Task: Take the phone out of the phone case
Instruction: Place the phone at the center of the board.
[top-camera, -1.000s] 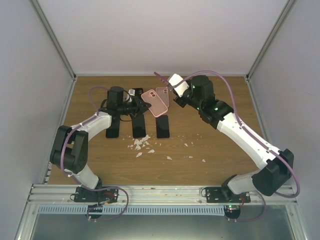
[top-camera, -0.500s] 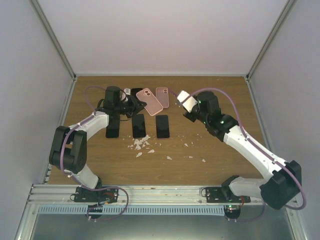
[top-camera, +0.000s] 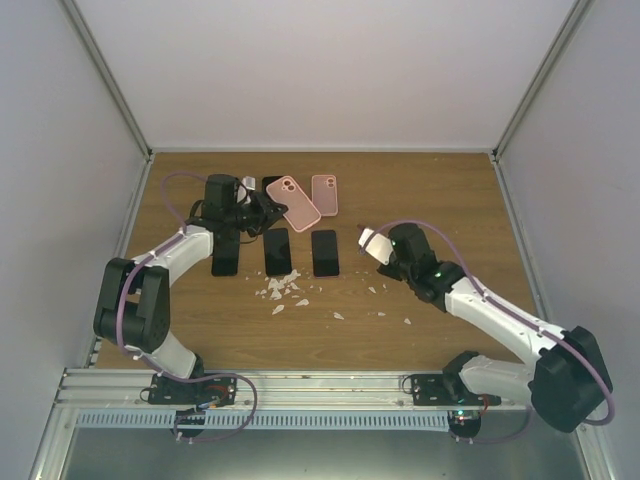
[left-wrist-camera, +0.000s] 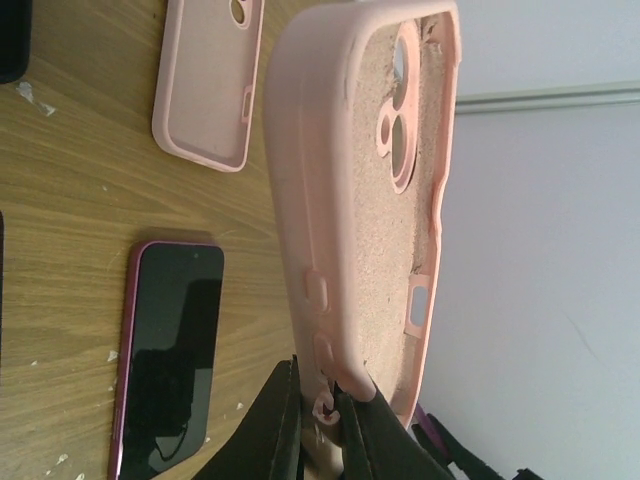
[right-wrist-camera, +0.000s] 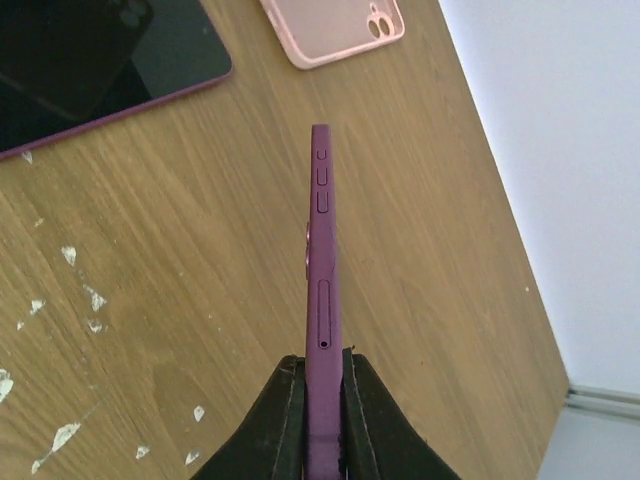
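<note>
Progress: phone (right-wrist-camera: 321, 260) was seen fully out of case (left-wrist-camera: 360, 200), removal judged done | left gripper (left-wrist-camera: 320, 400) was closed on the empty case, far left | right gripper (right-wrist-camera: 322, 385) was clamped on the phone, right of centre | remaining: probably both to be set down

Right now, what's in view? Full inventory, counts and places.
empty soft pink phone case: 1, pink, held up at table's far side
second soft pink phone case: 1, pink, flat on table beside it
black-screened slab phones: 3, black, row mid-table
slim purple phone: 1, purple, held edge-on, right of row
small white flakes: many, white, near the row
brown wooden table: 1, brown, underneath
left claw: 1, black, shut on held case
right claw: 1, black, shut on purple phone
</note>
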